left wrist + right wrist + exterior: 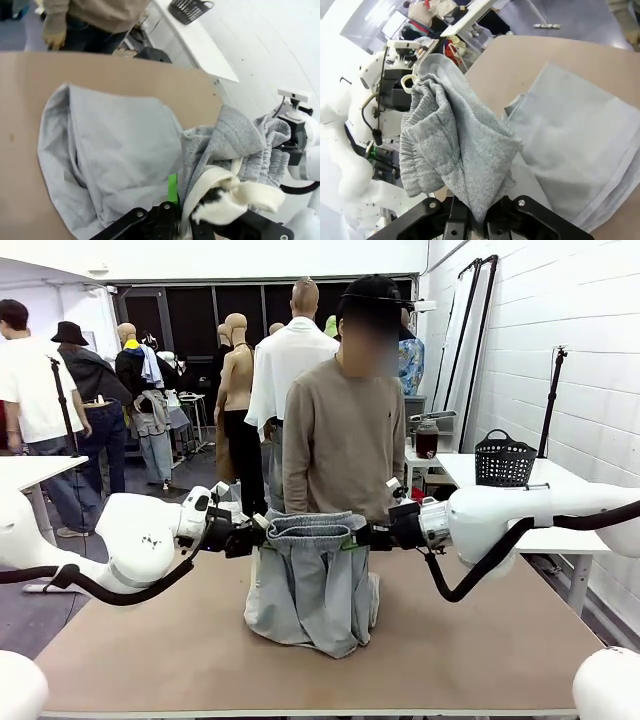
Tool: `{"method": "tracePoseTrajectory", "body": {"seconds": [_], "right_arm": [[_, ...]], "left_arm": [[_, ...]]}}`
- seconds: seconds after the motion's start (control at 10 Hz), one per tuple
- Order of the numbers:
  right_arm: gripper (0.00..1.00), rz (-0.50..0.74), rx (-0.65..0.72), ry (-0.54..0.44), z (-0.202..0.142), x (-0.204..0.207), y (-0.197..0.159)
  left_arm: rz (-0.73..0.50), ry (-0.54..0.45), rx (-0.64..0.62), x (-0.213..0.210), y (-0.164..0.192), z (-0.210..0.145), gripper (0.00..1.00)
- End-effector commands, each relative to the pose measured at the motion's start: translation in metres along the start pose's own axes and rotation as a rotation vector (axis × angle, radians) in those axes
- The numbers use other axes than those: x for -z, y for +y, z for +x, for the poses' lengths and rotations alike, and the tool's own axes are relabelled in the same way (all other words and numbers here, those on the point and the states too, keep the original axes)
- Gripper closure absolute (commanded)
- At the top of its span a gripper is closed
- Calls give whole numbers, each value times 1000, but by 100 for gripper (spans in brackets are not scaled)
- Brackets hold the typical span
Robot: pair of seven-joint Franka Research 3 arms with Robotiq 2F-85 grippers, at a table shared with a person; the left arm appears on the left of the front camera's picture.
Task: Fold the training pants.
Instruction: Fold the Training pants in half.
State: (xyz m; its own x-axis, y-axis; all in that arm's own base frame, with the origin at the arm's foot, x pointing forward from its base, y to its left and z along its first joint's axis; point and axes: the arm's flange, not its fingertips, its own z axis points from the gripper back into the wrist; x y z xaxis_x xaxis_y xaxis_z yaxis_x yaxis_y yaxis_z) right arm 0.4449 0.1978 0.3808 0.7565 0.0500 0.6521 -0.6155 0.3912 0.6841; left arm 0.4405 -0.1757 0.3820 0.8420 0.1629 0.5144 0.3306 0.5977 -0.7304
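Here, a brown table [480, 640] sits by a white brick wall [560, 310] — both grippers [250, 537] [362, 536] pinch the pants [315, 580] tight; no words to read.

Light grey training pants [315, 580] hanging by waistband, legs bunched on table [480, 650]

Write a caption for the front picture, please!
Left gripper and right gripper hold the grey training pants up by the waistband, legs on the table.
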Motion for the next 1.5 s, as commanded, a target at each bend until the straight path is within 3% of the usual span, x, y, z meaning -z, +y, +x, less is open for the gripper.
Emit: {"method": "tracePoseTrajectory", "body": {"seconds": [0.0, 0.7, 1.4], "right_arm": [[100, -79, 63, -24, -4, 8, -17], [100, -219, 144, 8, -12, 40, -67], [100, -336, 198, 16, -22, 46, -91]], "left_arm": [[104, -15, -99, 14, 27, 7, 100], [265, -38, -161, 34, 75, 16, 100], [290, -48, -262, 50, 102, 17, 100]]}}
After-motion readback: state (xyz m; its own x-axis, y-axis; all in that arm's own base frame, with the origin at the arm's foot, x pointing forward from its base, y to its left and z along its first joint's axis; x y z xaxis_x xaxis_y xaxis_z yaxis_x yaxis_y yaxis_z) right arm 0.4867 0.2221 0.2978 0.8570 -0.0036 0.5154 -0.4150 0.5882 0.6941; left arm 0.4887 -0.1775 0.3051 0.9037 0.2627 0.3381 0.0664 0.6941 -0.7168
